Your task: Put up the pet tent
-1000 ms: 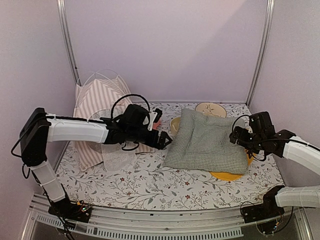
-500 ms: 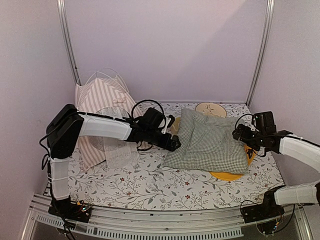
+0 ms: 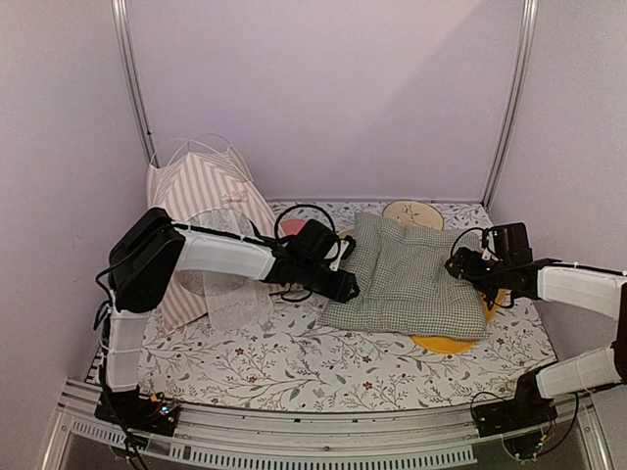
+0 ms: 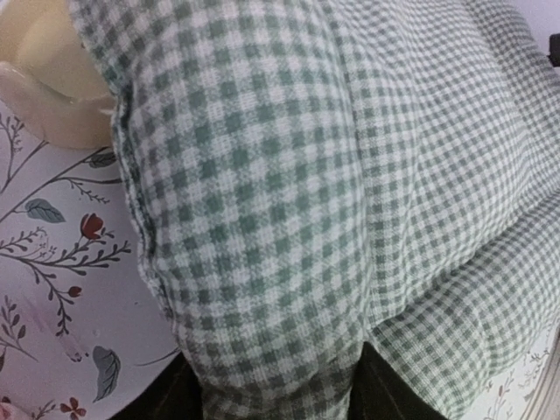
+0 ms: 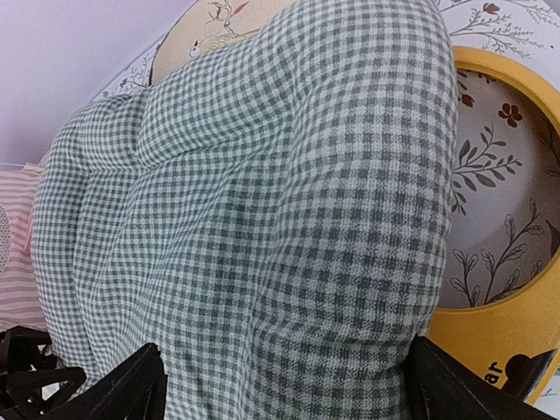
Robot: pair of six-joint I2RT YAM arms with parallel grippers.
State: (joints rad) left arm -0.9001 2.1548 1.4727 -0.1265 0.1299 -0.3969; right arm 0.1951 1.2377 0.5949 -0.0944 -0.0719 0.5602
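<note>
**Pet tent.** The pet tent [image 3: 196,201] stands in the far left corner of the surface [image 3: 294,367], against the left wall and well apart from both sets of fingers. Its soft fabric carries narrow pink and white stripes. Thin white poles [image 3: 201,147] arch in loops above its peak. A sheer white flap [image 3: 235,305] hangs limp at its front and spreads onto the surface, and a round grey mesh window [image 3: 208,230] shows just above the left arm.

**Cushion.** A quilted, green-and-white checked cushion [image 3: 411,279] lies right of centre. It is puffy and roughly square, and it partly covers a smooth yellow ring [image 3: 446,344].

**Left gripper** [image 3: 345,287]. Its dark fingers [image 4: 162,398] are closing around the cushion's near-left corner. The padded fabric bulges up between them, beside a glossy cream bowl [image 4: 44,79].

**Right gripper** [image 3: 458,266]. Its fingers [image 5: 122,394] are spread wide on either side of the cushion's right edge, and the plump check fabric fills the gap between them.

**Surface.** It is a white cloth printed with leafy sprigs and small red flowers. A round cream plate [image 3: 412,212] lies flat behind the cushion.
</note>
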